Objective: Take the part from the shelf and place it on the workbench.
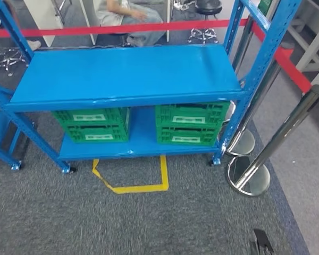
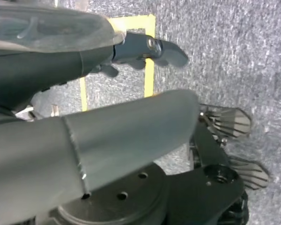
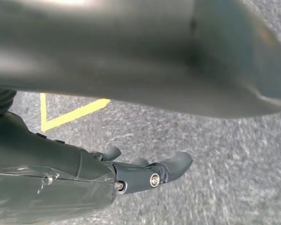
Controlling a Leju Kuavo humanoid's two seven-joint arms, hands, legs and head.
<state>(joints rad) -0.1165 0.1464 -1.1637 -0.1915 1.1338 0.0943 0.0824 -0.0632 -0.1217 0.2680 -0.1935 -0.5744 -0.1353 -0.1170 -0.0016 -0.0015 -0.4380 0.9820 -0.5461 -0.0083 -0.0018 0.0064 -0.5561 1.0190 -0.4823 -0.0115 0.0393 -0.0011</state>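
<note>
A blue metal shelf stands in front of me in the head view. Four green slatted crates sit on its lower board, two stacked at the left and two at the right; what they contain is hidden. My left hand hangs over grey carpet near yellow floor tape, its fingers stretched out and holding nothing. My right hand also hangs above the carpet, fingers straight and apart, with nothing in it.
A yellow tape outline marks the carpet before the shelf. Chrome barrier posts with a red belt stand at the right. A person sits behind the shelf. More blue framing rises at the left.
</note>
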